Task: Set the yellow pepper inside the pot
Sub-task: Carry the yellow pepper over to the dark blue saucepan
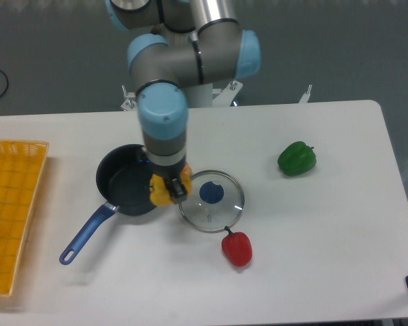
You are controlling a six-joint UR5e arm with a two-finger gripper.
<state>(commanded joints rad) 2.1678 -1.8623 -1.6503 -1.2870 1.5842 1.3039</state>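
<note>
My gripper [168, 189] is shut on the yellow pepper [161, 193], which shows on both sides of the fingers. It hangs at the right rim of the pot [122, 182], a dark navy round saucepan with a long blue handle [87, 233] pointing to the front left. The pepper is over the pot's right edge, between the pot and the glass lid. The arm's wrist hides the top of the pepper.
A round glass lid with a blue knob [211, 194] lies just right of the pot. A red pepper [237, 248] lies in front of the lid. A green pepper [297, 158] sits at the right. A yellow basket [13, 204] is at the left edge.
</note>
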